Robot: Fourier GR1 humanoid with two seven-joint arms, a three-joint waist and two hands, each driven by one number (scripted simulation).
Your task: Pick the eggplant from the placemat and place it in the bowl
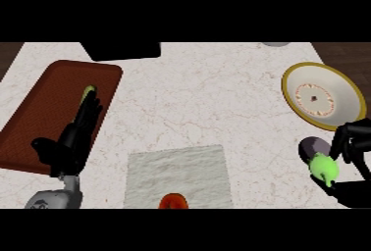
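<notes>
- At the right edge of the counter [196, 98], the right robot hand [351, 139] has its fingers curled round the eggplant [324, 166]. The green end shows most, with a dull purple bit above it.
- The eggplant is off the white placemat [177, 166] and sits just below the yellow-rimmed bowl [285, 90], not over it yet.
- I think the job now is to carry it up and over the bowl.
- Do it well: keep the fingers curled until the eggplant is right above the middle of the bowl, not above the rim.
- Go low before letting go, so it does not bounce or roll out.
- Open the fingers slowly, then lift straight up.
- The left robot hand [76, 137] lies flat with straight fingers on the brown tray [43, 112], well apart. A small green thing [89, 91] is at its fingertips.
- A red thing [174, 201] rests on the placemat's near edge. Leave it alone.
</notes>
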